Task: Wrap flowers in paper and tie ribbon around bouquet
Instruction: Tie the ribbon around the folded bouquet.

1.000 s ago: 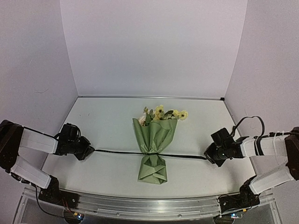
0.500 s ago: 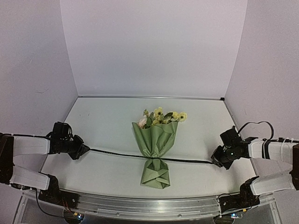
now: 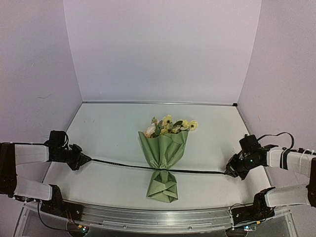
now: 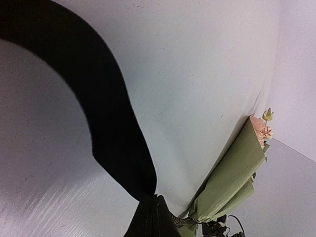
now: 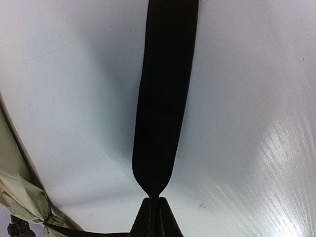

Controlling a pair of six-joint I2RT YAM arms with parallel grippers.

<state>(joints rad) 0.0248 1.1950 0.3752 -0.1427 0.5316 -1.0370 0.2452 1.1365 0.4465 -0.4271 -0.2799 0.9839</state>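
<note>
The bouquet (image 3: 163, 160) lies mid-table: olive-green paper (image 3: 164, 145) forms a cone around the flowers (image 3: 170, 125), whose yellow blooms poke out at the far rim. The black ribbon (image 3: 121, 163) runs taut across the paper's pinched waist, from one gripper to the other. My left gripper (image 3: 88, 159) is shut on the ribbon's left end, my right gripper (image 3: 228, 173) on its right end. In the left wrist view the ribbon (image 4: 106, 123) curves up from the shut gripper (image 4: 155, 198), with the paper (image 4: 232, 173) and a pink bloom (image 4: 260, 131) behind. In the right wrist view the ribbon (image 5: 162, 113) rises from the shut gripper (image 5: 158, 200).
Pale walls close in the white table (image 3: 113, 128) at the back and on both sides. A metal rail (image 3: 158, 217) runs along the near edge, just in front of the bouquet's folded lower end. An edge of green paper (image 5: 12, 187) shows at the left of the right wrist view.
Both grippers have moved outward, left going left and right going right, keeping the ribbon taut. The bouquet has shifted slightly toward the near edge.
</note>
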